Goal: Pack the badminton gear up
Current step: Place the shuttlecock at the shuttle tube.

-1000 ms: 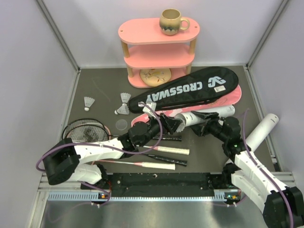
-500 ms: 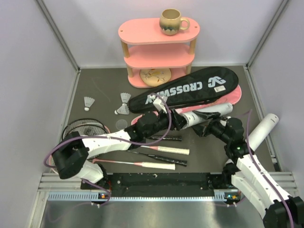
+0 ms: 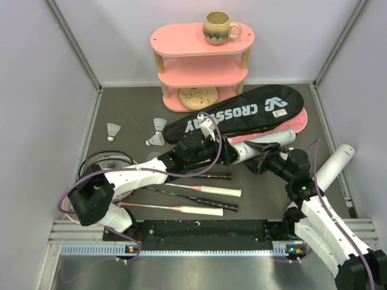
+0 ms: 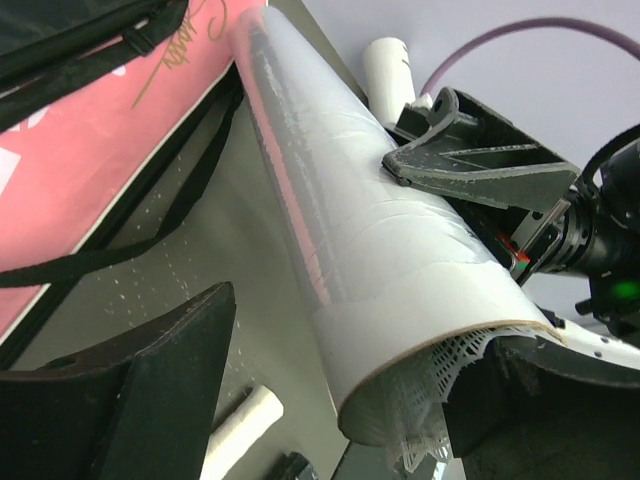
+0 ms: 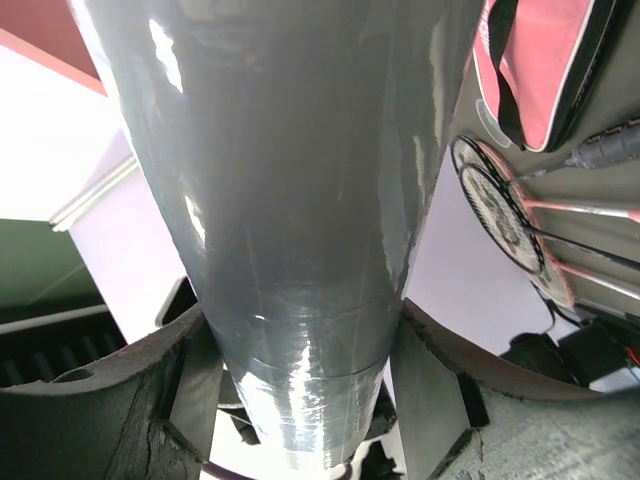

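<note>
A white tube [image 3: 263,145] lies tilted above the table, my right gripper [image 3: 266,159] shut on its middle; both fingers press its sides in the right wrist view [image 5: 300,330]. My left gripper [image 3: 225,151] is at the tube's open end [image 4: 400,330], jaws open wide around it. A white shuttlecock [image 4: 455,395] sits in that mouth, its mesh skirt sticking out against my right finger [image 4: 540,400]. Two more shuttlecocks [image 3: 158,132] and a third [image 3: 113,130] lie on the mat. Rackets [image 3: 202,192] lie in front. The black CROSSWAY bag [image 3: 242,112] rests on a pink bag [image 3: 300,122].
A second white tube [image 3: 334,165] leans at the right wall. The pink three-tier shelf [image 3: 202,66] with a beige mug [image 3: 217,27] stands at the back. A black racket head [image 3: 107,166] lies at the left, under my left arm.
My left gripper moved right to the tube's mouth with the shuttlecock, then its jaws widened. The right gripper lifted the tube slightly and kept its grip.
</note>
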You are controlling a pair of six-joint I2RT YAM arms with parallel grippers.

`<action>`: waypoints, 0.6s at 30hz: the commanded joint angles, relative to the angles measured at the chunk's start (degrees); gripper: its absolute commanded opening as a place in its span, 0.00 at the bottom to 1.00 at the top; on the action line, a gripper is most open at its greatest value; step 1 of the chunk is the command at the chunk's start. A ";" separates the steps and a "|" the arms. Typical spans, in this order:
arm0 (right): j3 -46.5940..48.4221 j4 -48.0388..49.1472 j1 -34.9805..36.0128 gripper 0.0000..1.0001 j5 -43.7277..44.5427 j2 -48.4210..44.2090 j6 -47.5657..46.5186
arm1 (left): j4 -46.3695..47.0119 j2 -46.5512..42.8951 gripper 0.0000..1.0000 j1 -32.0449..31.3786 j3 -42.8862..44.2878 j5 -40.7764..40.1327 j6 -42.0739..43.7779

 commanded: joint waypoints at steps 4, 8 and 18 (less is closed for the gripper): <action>6.70 3.26 1.78 0.25 -2.28 0.30 -4.28 | 0.37 3.73 0.81 0.28 3.12 7.85 0.84; 7.14 -0.69 1.79 0.25 0.44 -3.20 -4.46 | 3.27 8.24 0.85 -0.51 6.13 6.73 -1.71; 3.10 0.62 1.79 0.24 3.00 -2.25 -3.92 | 8.04 -7.48 0.91 -0.60 -8.81 0.80 2.41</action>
